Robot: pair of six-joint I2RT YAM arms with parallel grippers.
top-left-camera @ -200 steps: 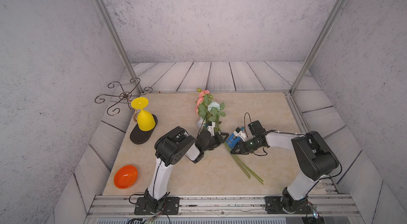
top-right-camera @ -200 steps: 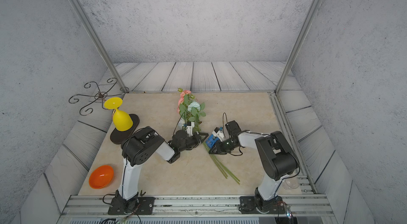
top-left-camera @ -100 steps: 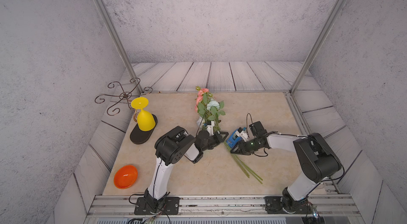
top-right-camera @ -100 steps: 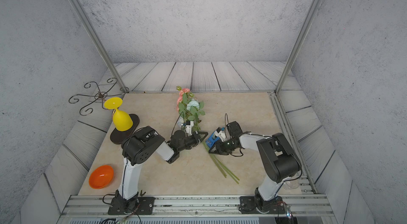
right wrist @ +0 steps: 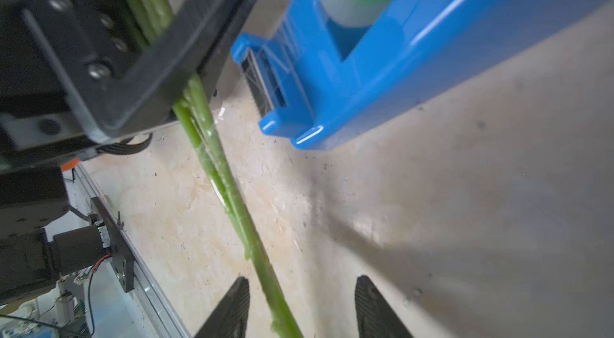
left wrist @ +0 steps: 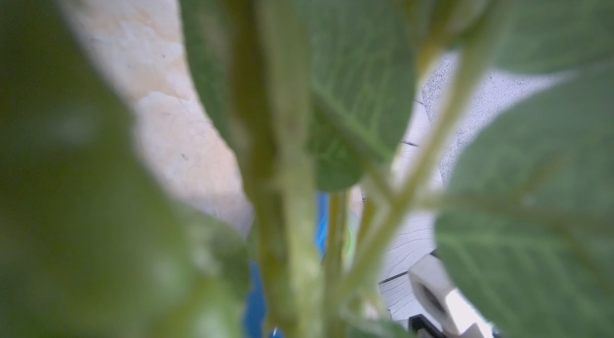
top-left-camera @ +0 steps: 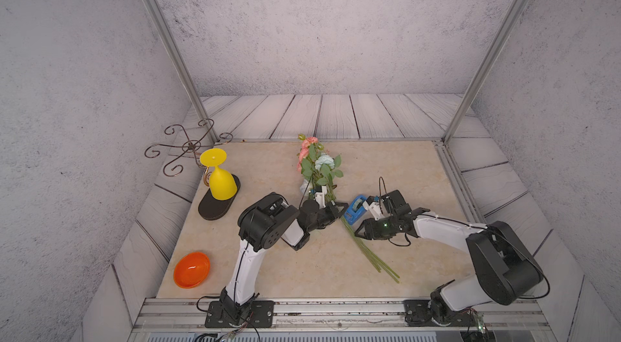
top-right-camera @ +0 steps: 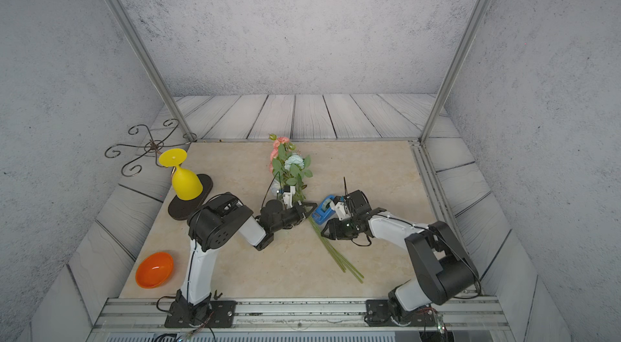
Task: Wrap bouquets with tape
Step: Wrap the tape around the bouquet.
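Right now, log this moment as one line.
left tool: shut on bouquet stems | right tool: open, stems between jaws | blue tape dispenser: beside stems

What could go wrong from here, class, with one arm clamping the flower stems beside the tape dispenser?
1. The right gripper has its jaws open astride the stems; closing off-centre could knock them aside.
2. A clear strip seems to bridge the stems and the tape dispenser; pulling might drag the dispenser, or tug the stems from the shut left gripper.
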